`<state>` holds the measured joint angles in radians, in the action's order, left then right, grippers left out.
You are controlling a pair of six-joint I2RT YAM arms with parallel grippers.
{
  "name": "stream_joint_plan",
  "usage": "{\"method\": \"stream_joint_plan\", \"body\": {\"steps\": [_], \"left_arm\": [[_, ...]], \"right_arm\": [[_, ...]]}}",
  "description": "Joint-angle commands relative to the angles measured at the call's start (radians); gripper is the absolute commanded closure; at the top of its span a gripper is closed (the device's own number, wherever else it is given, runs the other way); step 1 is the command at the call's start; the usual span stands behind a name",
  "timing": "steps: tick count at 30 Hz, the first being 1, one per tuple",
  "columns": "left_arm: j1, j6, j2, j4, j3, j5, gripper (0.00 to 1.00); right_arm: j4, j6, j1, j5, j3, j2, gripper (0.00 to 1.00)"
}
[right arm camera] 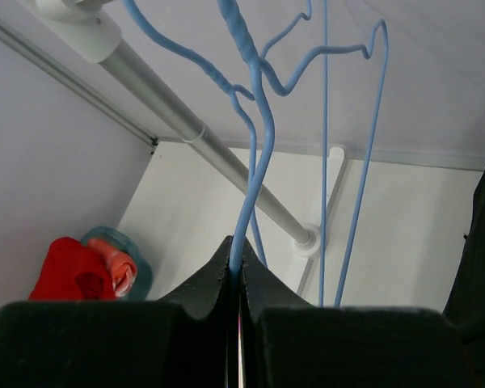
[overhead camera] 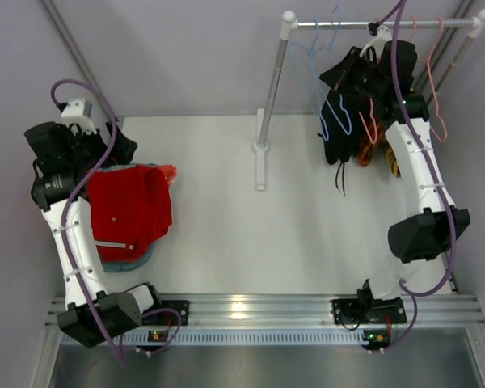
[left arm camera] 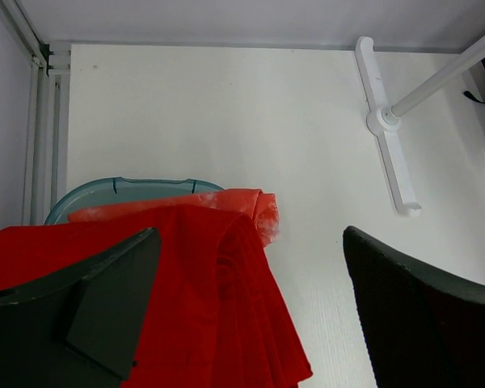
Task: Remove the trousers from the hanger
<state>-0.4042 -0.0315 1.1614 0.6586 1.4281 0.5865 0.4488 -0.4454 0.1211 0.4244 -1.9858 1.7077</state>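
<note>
1. Left gripper: the 2 fingers are spread wide and grip nothing. It hangs directly above the trousers.

2. Plain red trousers: these lie in folds beneath the left gripper, with most of the cloth under its left finger. The right finger is over bare table.

3. Orange-red trousers: these show whitish blotches. They lie just beyond the plain red pair and touch it, ahead of the left gripper's fingertips.

4. Teal basin: both pairs of trousers rest on it. Its far and near rims show past the cloth.

5. Right gripper: it is raised at the rack, well apart from the trousers. The 2 fingers are pressed together and pinch the wire of a blue hanger. The wire rises straight up from between the fingertips.

6. Rack post: it slants down to the left of the right gripper and ends at its foot on the table.

7. Black garment: it hangs at the rack just beside the right gripper.
</note>
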Motion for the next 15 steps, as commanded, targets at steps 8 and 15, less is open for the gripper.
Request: {"method": "stream_joint_plan", "body": {"steps": [8, 15], "left_arm": [[0.002, -0.008, 0.044, 0.021, 0.041, -0.008, 0.01], [0.002, -0.054, 0.185, 0.191, 0.121, -0.011, 0.01]], "right_arm": [[-0.173, 0.025, -0.040, 0.036, 0.111, -0.040, 1.00], [-0.213, 0.037, -0.044, 0.036, 0.206, -0.092, 0.99]]}}
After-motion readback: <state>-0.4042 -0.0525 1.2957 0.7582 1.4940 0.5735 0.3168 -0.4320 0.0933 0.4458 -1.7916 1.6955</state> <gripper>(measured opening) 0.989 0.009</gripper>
